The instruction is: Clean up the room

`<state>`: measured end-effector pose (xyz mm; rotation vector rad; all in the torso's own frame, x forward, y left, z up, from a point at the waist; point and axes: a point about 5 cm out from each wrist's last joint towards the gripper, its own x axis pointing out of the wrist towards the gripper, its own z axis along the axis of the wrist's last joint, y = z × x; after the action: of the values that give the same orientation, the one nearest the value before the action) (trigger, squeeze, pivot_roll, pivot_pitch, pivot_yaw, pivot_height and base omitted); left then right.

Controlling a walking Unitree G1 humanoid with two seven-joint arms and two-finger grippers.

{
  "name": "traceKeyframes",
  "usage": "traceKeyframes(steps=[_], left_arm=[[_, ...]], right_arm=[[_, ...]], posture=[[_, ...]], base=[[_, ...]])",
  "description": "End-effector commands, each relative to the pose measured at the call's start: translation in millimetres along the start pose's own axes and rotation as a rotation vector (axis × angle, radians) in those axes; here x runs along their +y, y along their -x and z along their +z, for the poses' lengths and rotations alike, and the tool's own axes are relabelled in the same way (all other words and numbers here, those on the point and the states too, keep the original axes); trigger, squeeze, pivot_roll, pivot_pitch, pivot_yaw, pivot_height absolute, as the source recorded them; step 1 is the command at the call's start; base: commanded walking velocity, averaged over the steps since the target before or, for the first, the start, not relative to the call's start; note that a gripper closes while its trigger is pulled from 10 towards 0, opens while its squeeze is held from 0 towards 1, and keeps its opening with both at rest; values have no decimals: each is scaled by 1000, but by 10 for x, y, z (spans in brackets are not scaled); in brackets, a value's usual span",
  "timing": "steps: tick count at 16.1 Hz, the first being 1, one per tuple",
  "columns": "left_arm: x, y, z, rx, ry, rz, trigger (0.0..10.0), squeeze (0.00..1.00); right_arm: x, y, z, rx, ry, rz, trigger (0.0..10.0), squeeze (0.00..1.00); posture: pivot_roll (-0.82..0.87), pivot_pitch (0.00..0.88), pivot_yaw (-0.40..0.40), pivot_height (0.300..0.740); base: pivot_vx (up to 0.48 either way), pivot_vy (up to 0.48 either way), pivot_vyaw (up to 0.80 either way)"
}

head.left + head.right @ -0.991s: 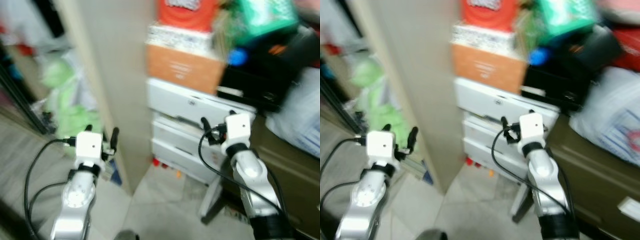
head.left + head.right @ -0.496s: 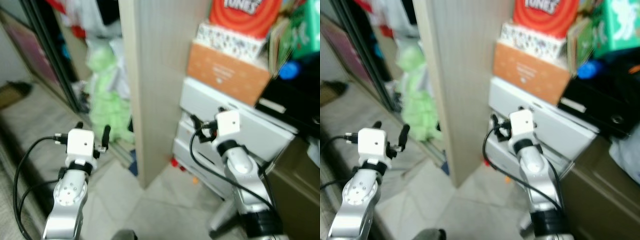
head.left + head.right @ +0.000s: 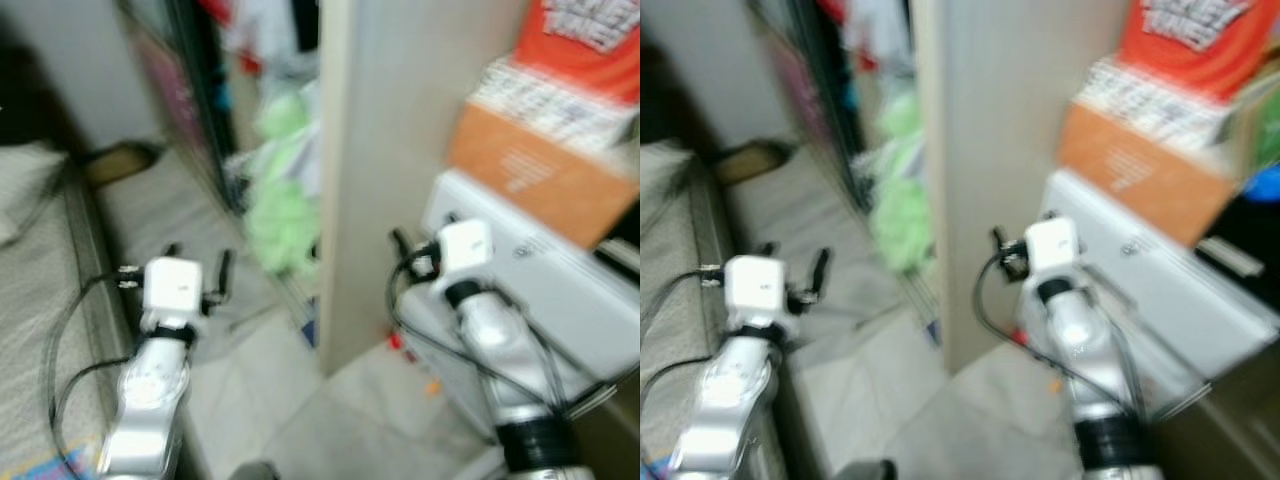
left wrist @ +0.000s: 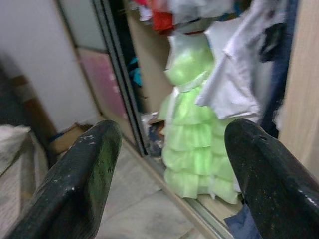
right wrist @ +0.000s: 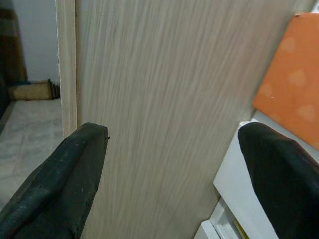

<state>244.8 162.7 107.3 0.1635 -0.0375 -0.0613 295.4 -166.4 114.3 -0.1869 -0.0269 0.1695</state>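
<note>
Both arms are raised in front of me with nothing in them. My left gripper (image 3: 198, 256) is open over the pale tiled floor, and it faces a light green frilly dress (image 4: 192, 144) at the foot of an open wardrobe. My right gripper (image 3: 420, 236) is open too, close to the wardrobe's light wood side panel (image 5: 164, 99). The views from my head are blurred.
An orange box (image 3: 540, 175) and a red box (image 3: 590, 30) are stacked on a white drawer unit (image 3: 570, 300) right of the panel. Clothes hang in the wardrobe behind its dark sliding-door frame (image 3: 195, 110). A grey bed edge (image 3: 40, 310) runs along the left.
The whole picture has shifted right, so the camera has swung left: more of the bed has come into view. Both arms keep the same raised pose, grippers open.
</note>
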Motion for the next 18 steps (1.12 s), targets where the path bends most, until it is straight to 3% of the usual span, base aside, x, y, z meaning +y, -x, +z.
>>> traceKeyframes(steps=[1, 18], left_arm=[[71, 15, 6, -3, -26, 21, 10000, 0], [58, -18, 5, -5, -31, 20, 10000, 0]], right_arm=[[45, -26, 35, -14, -16, 13, 10000, 0], [47, -61, 33, -19, -13, 19, 10000, 0]], posture=[[-35, 0, -45, 740], [-36, 0, -47, 740]], base=[[0, 0, 800], [0, 0, 800]])
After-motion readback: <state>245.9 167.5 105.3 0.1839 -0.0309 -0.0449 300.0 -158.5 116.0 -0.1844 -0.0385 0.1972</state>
